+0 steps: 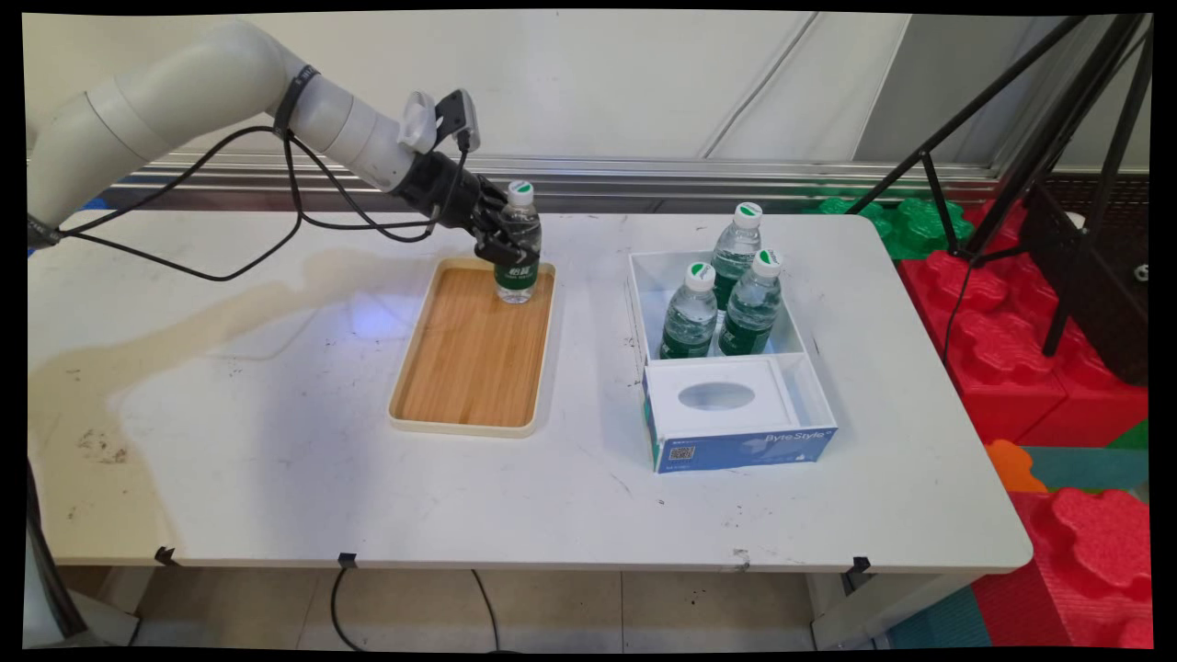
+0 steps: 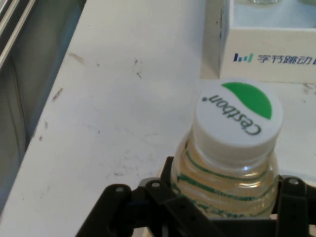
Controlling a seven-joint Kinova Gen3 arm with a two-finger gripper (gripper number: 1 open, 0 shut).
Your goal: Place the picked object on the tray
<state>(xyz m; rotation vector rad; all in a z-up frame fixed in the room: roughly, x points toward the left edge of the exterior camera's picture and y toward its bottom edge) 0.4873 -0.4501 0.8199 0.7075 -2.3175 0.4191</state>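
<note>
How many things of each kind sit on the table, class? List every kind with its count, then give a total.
Water bottles: 4, one in the gripper over the wooden tray, three in the white box
Wooden trays: 1
White boxes: 1
Total: 6

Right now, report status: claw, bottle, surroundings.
Claw shut on bottle. Bottle upright on wooden tray, far end. Three bottles in white box beside tray.
</note>
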